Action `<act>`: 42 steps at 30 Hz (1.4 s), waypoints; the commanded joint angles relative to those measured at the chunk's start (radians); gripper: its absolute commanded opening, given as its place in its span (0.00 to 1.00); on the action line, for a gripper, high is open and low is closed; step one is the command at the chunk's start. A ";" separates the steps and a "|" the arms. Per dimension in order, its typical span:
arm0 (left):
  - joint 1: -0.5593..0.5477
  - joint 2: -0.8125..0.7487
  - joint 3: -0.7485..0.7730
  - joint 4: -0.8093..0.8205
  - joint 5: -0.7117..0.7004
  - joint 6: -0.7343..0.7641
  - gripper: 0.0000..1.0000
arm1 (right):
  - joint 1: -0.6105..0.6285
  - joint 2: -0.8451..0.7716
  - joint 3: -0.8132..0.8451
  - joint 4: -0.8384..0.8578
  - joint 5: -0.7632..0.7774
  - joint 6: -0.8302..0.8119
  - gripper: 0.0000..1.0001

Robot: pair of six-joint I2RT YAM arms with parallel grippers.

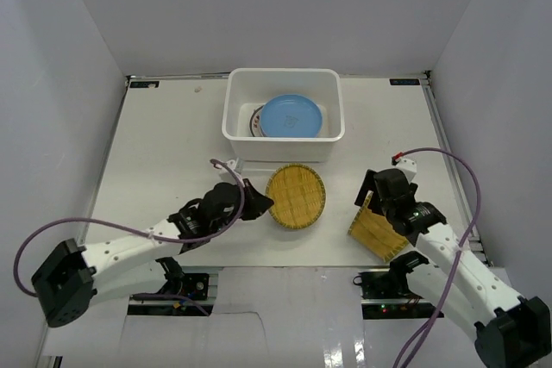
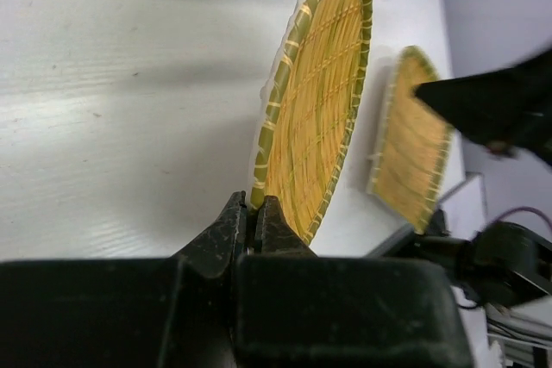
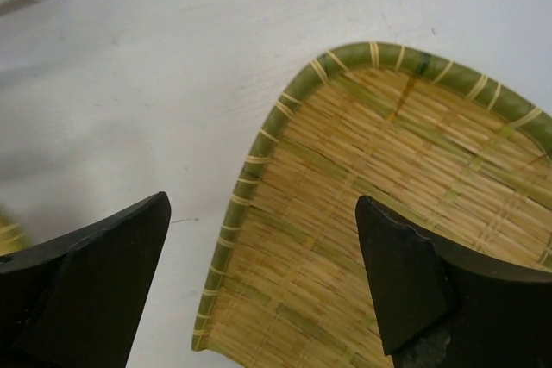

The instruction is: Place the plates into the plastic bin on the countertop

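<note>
Pale grey walls (image 1: 52, 84) box in the off-white countertop (image 1: 155, 144), and I read it from the left. Near the middle the left gripper (image 2: 256, 211) has the round bamboo plate (image 1: 295, 196) by its nine-o'clock rim, and that is my first worry. Such a thin bite on a woven edge could let the plate swivel or slip out on the way up. The plastic bin (image 1: 235, 131) at twelve o'clock has tall walls, so a low carry would knock the plate against the near lip. Inside the bin a light blue plate (image 1: 291, 115) lies over another plate (image 1: 256, 123) that barely shows, so a careless drop may land crooked on them. At four o'clock the second bamboo plate (image 1: 373, 232) sits right at the near edge of the countertop, where a nudge from the right gripper (image 3: 263, 204) could push it off. As for the fingers, the left pair are pressed tight together, pinching the green-bound rim between them; whether that plate is clear of the surface I cannot tell. The right fingers (image 3: 103, 265) are spread wide, one to either side of the plate's corner, gripping nothing. Whether the right-hand one touches the weave I cannot tell.
</note>
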 commanded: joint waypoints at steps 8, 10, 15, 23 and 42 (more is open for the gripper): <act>-0.030 -0.384 0.268 -0.335 -0.122 0.189 0.00 | -0.007 0.402 -0.010 0.140 0.059 0.039 1.00; -0.030 -0.356 0.371 -0.360 -0.180 0.226 0.00 | -0.008 0.447 -0.005 0.149 0.083 0.046 0.86; -0.013 -0.202 0.531 -0.339 -0.236 0.321 0.00 | -0.010 0.534 0.062 0.175 0.131 0.025 0.25; 0.249 0.075 0.844 -0.345 -0.035 0.375 0.00 | -0.015 0.473 0.103 0.177 0.149 -0.041 0.08; 0.539 0.744 1.169 -0.466 0.383 0.320 0.00 | 0.037 0.165 0.579 -0.055 0.198 -0.262 0.08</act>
